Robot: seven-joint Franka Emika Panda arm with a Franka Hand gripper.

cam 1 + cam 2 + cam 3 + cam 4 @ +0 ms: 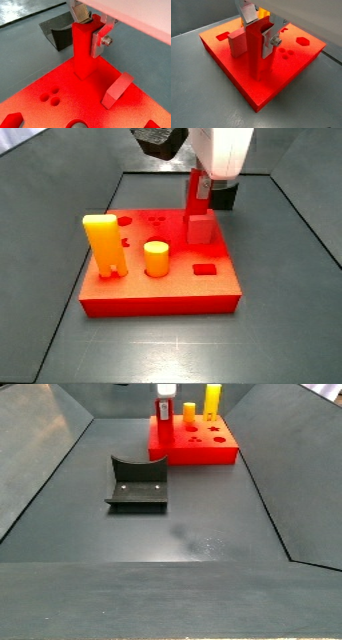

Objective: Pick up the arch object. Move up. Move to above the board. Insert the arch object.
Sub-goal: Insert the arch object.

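The arch object (83,52) is a tall plain red bar standing upright, its lower end on the red board (40,107) near a corner. It also shows in a wrist view (254,52). My gripper (91,31) is shut on the bar's upper part, one silver finger on each side, also in a wrist view (262,31). In a side view the gripper (198,173) holds the bar (197,196) at the board's (160,305) far right part. In a side view the bar (164,426) stands on the board's (201,452) left side.
A dark block with a curved cut-out (138,482) sits on the floor off the board, also in a wrist view (57,32). On the board stand a tall yellow-orange block (103,246), a yellow round peg (156,258) and a pale red block (201,228) beside the bar.
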